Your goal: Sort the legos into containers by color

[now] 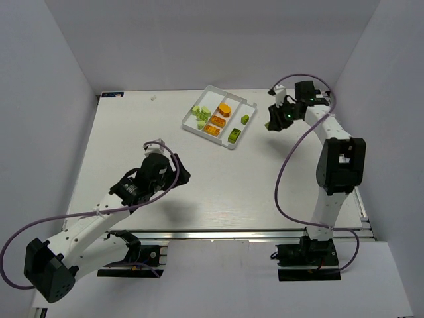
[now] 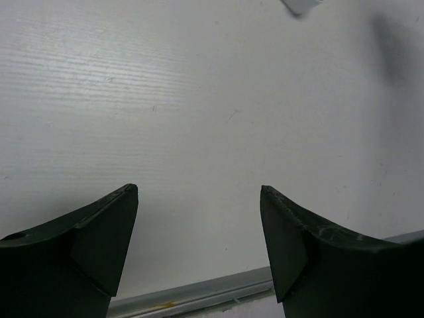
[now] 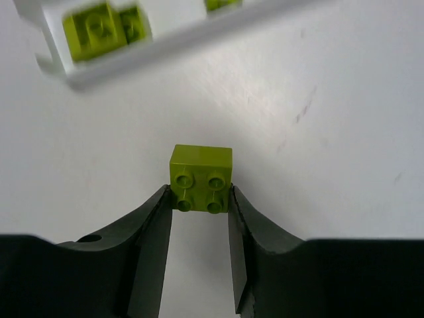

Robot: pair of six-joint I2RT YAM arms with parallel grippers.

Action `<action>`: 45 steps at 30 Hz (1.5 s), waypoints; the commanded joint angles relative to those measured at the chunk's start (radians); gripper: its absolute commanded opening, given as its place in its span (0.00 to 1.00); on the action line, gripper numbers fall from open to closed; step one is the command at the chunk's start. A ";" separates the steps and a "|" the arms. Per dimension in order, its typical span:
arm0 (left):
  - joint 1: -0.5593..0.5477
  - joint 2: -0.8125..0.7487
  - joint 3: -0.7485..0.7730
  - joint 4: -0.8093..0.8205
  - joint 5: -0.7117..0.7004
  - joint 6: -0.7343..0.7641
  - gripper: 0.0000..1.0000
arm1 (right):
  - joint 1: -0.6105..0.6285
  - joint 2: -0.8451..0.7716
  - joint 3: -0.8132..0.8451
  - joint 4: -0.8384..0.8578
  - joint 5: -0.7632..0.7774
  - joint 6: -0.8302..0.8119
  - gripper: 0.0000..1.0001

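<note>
My right gripper [image 3: 199, 193] is shut on a darker green brick [image 3: 201, 177], studs facing the camera, held well above the table. In the top view it [image 1: 273, 124] is right of the white tray [image 1: 206, 136]. The tray holds light yellow-green bricks [image 1: 201, 114] in its left compartment, orange pieces [image 1: 218, 119] in the middle one and darker green bricks [image 1: 235, 134] in the right one. The tray's corner [image 3: 165, 50] with green bricks [image 3: 96, 26] shows ahead in the right wrist view. My left gripper [image 2: 199, 192] is open and empty over bare table, well short of the tray [image 1: 182, 175].
The table's grey metal edge rail [image 2: 199, 295] runs just beyond the left gripper's fingers. A tray corner [image 2: 301, 5] shows at the top of the left wrist view. White walls enclose the table on three sides.
</note>
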 commanded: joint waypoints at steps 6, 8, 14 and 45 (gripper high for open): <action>-0.008 -0.087 -0.047 -0.080 -0.048 -0.091 0.84 | 0.145 0.222 0.317 0.204 -0.042 0.265 0.08; -0.008 -0.090 -0.042 -0.094 -0.052 -0.103 0.84 | 0.172 0.301 0.388 0.241 -0.007 0.315 0.08; -0.008 -0.099 -0.041 -0.111 -0.055 -0.135 0.84 | 0.201 0.472 0.598 0.244 0.050 0.320 0.19; 0.003 -0.004 0.042 0.150 0.042 0.035 0.98 | 0.178 -0.279 -0.016 0.152 0.104 0.486 0.89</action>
